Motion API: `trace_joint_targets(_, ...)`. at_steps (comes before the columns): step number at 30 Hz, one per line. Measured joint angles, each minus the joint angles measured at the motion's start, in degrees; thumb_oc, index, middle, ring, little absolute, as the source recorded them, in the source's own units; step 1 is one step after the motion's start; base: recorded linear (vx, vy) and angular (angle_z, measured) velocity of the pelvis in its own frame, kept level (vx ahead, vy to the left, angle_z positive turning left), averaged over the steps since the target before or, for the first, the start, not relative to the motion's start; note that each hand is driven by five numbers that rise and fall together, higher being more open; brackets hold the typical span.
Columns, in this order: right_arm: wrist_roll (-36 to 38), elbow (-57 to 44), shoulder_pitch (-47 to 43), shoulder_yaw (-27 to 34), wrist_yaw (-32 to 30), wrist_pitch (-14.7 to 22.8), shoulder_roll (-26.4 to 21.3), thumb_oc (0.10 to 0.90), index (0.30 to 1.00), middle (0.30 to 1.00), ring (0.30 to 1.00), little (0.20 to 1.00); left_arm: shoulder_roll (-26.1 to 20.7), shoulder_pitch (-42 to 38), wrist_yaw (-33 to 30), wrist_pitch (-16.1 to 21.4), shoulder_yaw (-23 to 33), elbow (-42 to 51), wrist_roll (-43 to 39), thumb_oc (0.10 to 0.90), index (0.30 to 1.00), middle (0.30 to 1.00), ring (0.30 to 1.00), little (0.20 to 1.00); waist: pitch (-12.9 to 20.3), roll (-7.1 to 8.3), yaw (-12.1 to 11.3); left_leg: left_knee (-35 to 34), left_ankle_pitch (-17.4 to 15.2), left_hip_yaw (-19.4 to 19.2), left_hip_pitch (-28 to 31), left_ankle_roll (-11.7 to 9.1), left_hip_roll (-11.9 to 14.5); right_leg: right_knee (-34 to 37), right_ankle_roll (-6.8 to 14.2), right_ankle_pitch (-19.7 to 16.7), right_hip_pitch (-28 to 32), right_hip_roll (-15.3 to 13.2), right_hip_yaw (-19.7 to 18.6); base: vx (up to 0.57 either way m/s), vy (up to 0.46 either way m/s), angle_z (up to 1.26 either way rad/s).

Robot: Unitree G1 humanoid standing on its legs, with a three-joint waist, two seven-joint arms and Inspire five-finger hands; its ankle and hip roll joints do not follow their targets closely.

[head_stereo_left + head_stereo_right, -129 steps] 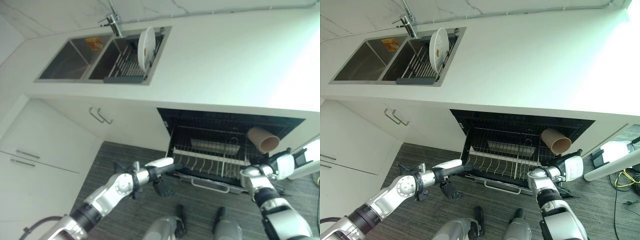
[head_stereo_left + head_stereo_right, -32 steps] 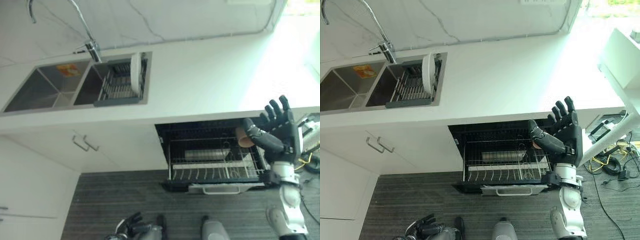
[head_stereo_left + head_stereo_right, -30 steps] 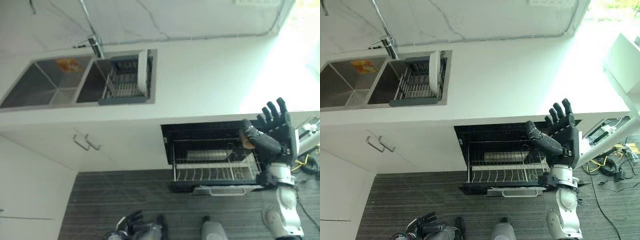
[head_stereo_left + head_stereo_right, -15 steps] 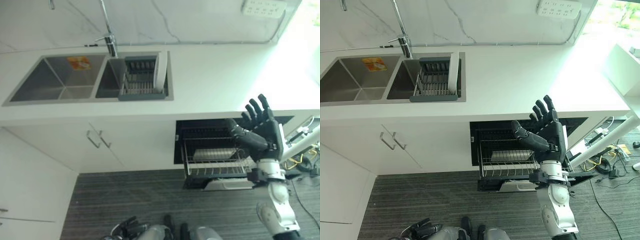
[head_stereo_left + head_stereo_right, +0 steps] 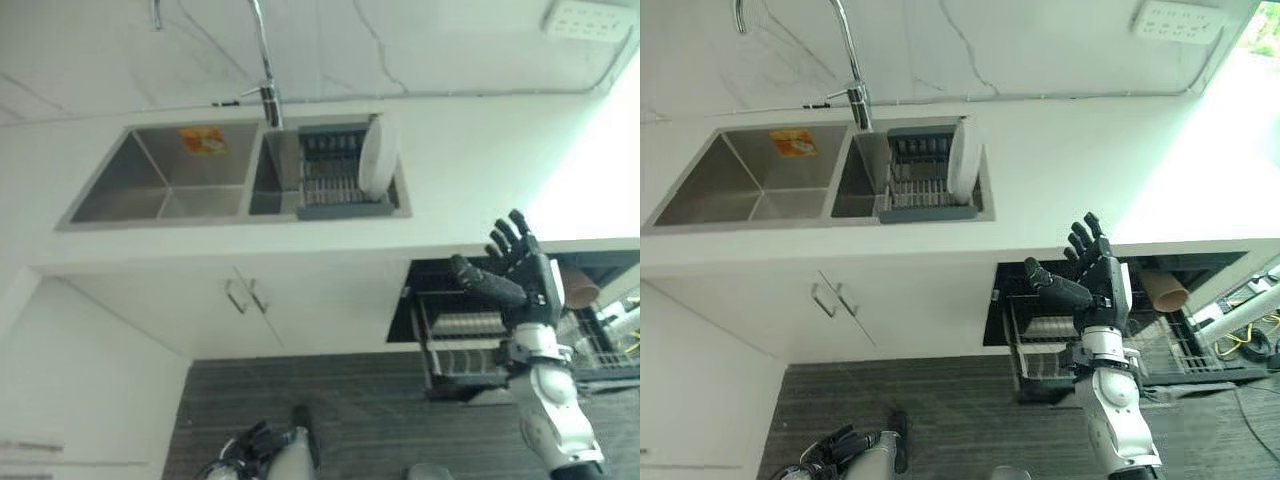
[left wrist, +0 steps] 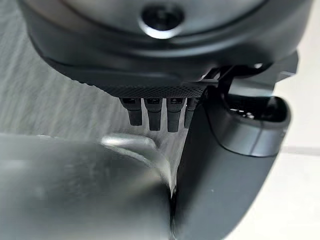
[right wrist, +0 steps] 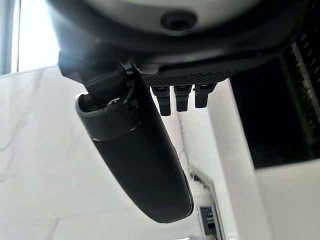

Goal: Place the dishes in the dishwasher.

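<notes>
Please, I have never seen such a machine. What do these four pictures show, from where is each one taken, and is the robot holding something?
This is a humanoid robot in a kitchen. Two pictures come from its head camera, looking down; two from cameras on its wrists. The right hand is raised, fingers spread, empty, in front of the open dishwasher, where a brown cup lies. A white plate stands in the rack inside the sink. The left hand hangs low near the floor, also empty.
</notes>
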State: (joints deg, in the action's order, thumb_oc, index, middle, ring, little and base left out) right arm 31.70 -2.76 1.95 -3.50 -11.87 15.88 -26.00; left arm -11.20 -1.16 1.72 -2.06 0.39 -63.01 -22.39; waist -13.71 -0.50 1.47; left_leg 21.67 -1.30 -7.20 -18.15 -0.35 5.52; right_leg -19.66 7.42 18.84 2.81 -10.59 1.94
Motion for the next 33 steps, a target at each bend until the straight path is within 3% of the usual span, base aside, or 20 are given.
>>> trace_joint_targets(1, 0.03, 0.1, -0.42, -0.18, 0.48, -0.72, 0.15, 0.8, 0.9, 0.9, 0.9, 0.9, 0.38, -0.19, -0.07, -0.09, 0.67, -0.99, -0.05, 0.8, 0.9, 0.9, 0.9, 0.9, -0.42, 0.94, -0.45, 2.12, -2.85, -1.78, 2.34, 2.75, -2.72, 0.37, 0.05, -2.03, 1.81, -1.03, -0.22, 0.37, 0.383, -0.19)
trace_joint_targets(2, 0.07, 0.08, -0.5, -0.19, 0.31, -0.74, 0.45, 0.8, 0.9, 0.9, 0.9, 0.9, 0.5, -0.33, -0.2, -0.27, 0.51, -1.19, 0.55, 0.8, 0.9, 0.9, 0.9, 0.9, -0.39, 0.89, -0.24, 2.52, -4.94, -2.46, 3.86, 3.8, -3.98, -0.03, 0.22, -4.16, 2.37, -1.81, 0.17, 0.34, 0.364, -0.28)
trace_joint_targets(4, 0.06, 0.1, -0.92, -0.07, 0.67, -0.65, 1.31, 0.8, 0.9, 0.9, 0.9, 0.9, 0.04, -0.4, -0.26, -0.31, -0.74, -1.93, 1.11, 0.8, 0.9, 0.9, 0.9, 0.9, -0.32, 1.09, -0.06, 0.74, -5.18, -3.47, 5.77, 5.3, -4.74, -2.0, 0.37, -5.76, 1.29, -3.16, 0.34, 0.19, 0.202, -0.27)
trace_joint_targets(5, 0.07, 0.13, -1.02, -0.08, 0.7, -0.75, 1.31, 0.8, 0.9, 0.9, 0.9, 0.9, -0.43, -0.51, -0.29, -0.35, -1.91, -1.92, 1.61, 0.8, 0.9, 0.9, 0.9, 0.9, -0.32, 1.1, -0.24, 0.06, -5.54, -3.97, 6.44, 5.84, -4.84, 0.01, 0.38, -5.93, 0.34, -2.31, 0.6, 0.19, 0.186, -0.25)
trace_joint_targets(6, 0.07, 0.17, -1.29, -0.08, 0.94, -0.73, 1.24, 0.8, 0.9, 0.9, 0.9, 0.9, -1.09, -0.57, -0.45, -0.45, -3.17, -1.54, 2.56, 0.8, 0.9, 0.9, 0.9, 0.9, -0.28, 1.56, -0.22, -0.02, -5.86, -4.64, 6.82, 6.11, -5.33, 1.35, -0.11, -8.48, -0.6, -2.28, 3.23, 0.18, 0.157, -0.39)
trace_joint_targets(8, 0.07, 0.29, -2.62, -0.14, 1.17, -0.64, 1.84, 0.8, 0.9, 0.9, 0.9, 0.9, -1.33, -0.57, -1.43, -0.47, -4.8, -1.4, 2.77, 0.8, 0.9, 0.9, 0.9, 0.9, -0.09, 1.3, -0.2, -1.6, -6.32, -5.14, 7.78, 6.35, -5.22, 3.56, 0.26, -12.43, -0.59, -2.33, 4.31, 0.1, 0.088, -0.55)
trace_joint_targets(10, 0.02, 0.82, -3.87, -0.38, 1.38, 0.35, 3.18, 0.8, 0.9, 0.9, 0.9, 0.9, -1.54, -0.36, -1.68, -0.45, -4.78, -1.61, 2.7, 0.8, 0.9, 0.9, 0.9, 0.9, -0.2, 1.32, -0.47, -2.42, -6.27, -6.76, 8.39, 6.71, -3.54, 2.38, 1.35, -16.19, -3.63, -2.88, 6.82, -0.01, -0.021, -0.94)
trace_joint_targets(12, -0.04, 0.81, -5.56, -2.68, 0.1, 3.54, 4.23, 0.8, 0.9, 0.9, 0.9, 0.9, -1.85, -0.56, -2.39, -0.4, -4.74, -1.58, 2.41, 0.8, 0.9, 0.9, 0.9, 0.9, -0.56, 0.7, -1.6, -3.08, -6.44, -9.38, 8.24, 6.83, -1.15, 2.17, 1.44, -15.56, -8.81, -3.47, 13.82, -0.04, -0.093, -1.11)
trace_joint_targets(15, -2.73, 0.04, -5.39, -1.55, -8.47, 11.3, 4.29, 0.8, 0.9, 0.9, 0.9, 0.9, -2.03, -0.99, -2.44, -0.61, -4.74, -1.62, 2.2, 0.8, 0.9, 0.9, 0.9, 0.9, -0.65, 0.88, -0.95, -2.76, -6.99, -9.01, 6.93, 6.38, -1.14, 4.54, 1.46, -15.44, -11.32, -2.29, 11.7, 0.02, -0.084, -0.04)
trace_joint_targets(18, -5.15, -1.67, -5.07, 1.48, -14.36, 14.95, 4.34, 0.8, 0.9, 0.9, 0.9, 0.9, -0.98, -0.36, -2.41, 0.05, -3.22, -1.27, 0.1, 0.8, 0.9, 0.9, 0.9, 0.9, -0.62, 1.28, -2.65, -1.68, -6.75, -8.69, 5.64, 5.73, -1.98, 4.92, 0.49, -14.85, -10.24, -2.13, 12.68, 0.06, -0.076, 0.13)
trace_joint_targets(19, -6.09, -1.85, -4.66, 2.6, -15.09, 15.09, 4.43, 0.8, 0.9, 0.9, 0.9, 0.9, -0.98, -0.33, -2.38, 0.18, -2.72, -0.94, 0.23, 0.8, 0.9, 0.9, 0.9, 0.9, -0.53, 1.62, -2.93, -0.67, -6.93, -8.55, 5.03, 5.41, -2.19, 5.64, 0.42, -14.79, -9.41, -2.02, 12.82, 0.02, -0.062, 0.07)
trace_joint_targets(20, -6.51, -1.51, -4.47, 3.68, -15.77, 15.09, 4.24, 0.8, 0.9, 0.9, 0.9, 0.9, -0.65, -0.22, -2.44, 0.24, -2.5, -0.5, 0.41, 0.8, 0.9, 0.9, 0.9, 0.9, -0.51, 0.86, -2.85, 0.54, -7.19, -7.88, 4.26, 4.4, -1.5, 5.92, 0.2, -14.88, -9.44, -1.19, 13.0, 0.01, -0.06, -0.13)
trace_joint_targets(21, -6.42, -1.18, -3.95, 5.48, -18.71, 15.16, 4.24, 0.8, 0.9, 0.9, 0.9, 0.9, -1.01, 0.44, -2.44, 0.5, -2.42, -0.39, 0.47, 0.8, 0.9, 0.9, 0.9, 0.9, -0.23, 0.24, -1.28, 1.1, -6.66, -6.29, 3.79, 2.98, 0.08, 5.63, -1.45, -14.58, -9.65, 0.99, 12.79, 0.02, -0.115, -0.17)
trace_joint_targets(22, -6.23, -1.19, -3.83, 6.57, -18.79, 15.16, 4.22, 0.8, 0.9, 0.9, 0.9, 0.9, -1.04, 0.61, -2.47, 0.5, -2.42, -0.5, 0.82, 0.8, 0.9, 0.9, 0.9, 0.9, -0.01, -0.08, -0.33, 1.08, -6.5, -6.21, 3.74, 2.71, 0.49, 5.22, -1.65, -14.42, -9.83, 1.3, 12.8, 0.03, -0.113, -0.2)
trace_joint_targets(25, -1.49, -1.39, -2.01, 5.96, -10.46, 13.83, 3.24, 0.8, 0.9, 0.9, 0.9, 0.9, -0.32, 1.69, -2.43, -0.16, -3.02, -0.52, 3.56, 0.8, 0.9, 0.9, 0.9, 0.9, 2.83, -0.7, -0.02, -0.25, -5.66, -5.9, 4.89, 2.1, 0.65, 3.37, -2.83, -13.08, -10.15, 1.61, 12.74, 0.04, -0.112, 0.01)
trace_joint_targets(28, 0.67, -1.83, -5.11, -0.26, -3.72, 10.22, 1.5, 0.8, 0.9, 0.9, 0.9, 0.9, -1.11, 1.74, -2.43, -1.73, -6.35, -0.63, 5.86, 0.8, 0.9, 0.9, 0.9, 0.9, 5.16, -0.33, -0.23, -2.57, -4.37, -5.22, 7.26, 1.21, 0.68, 3.25, -3.23, -12.06, -8.21, 1.97, 13.35, 0.0, -0.154, 0.12)
trace_joint_targets(33, 1.05, -1.82, -7.22, -0.3, -2.46, 6.63, 0.35, 0.8, 0.9, 0.9, 0.9, 0.9, -0.94, 1.57, -2.49, -1.96, -6.98, -0.52, 4.99, 0.8, 0.9, 0.9, 0.9, 0.9, 5.69, -0.39, -0.74, -4.75, -2.23, -2.08, 6.96, 0.12, 0.29, 1.7, -4.54, -10.8, -8.27, 2.83, 15.27, -0.01, -0.145, 0.3)
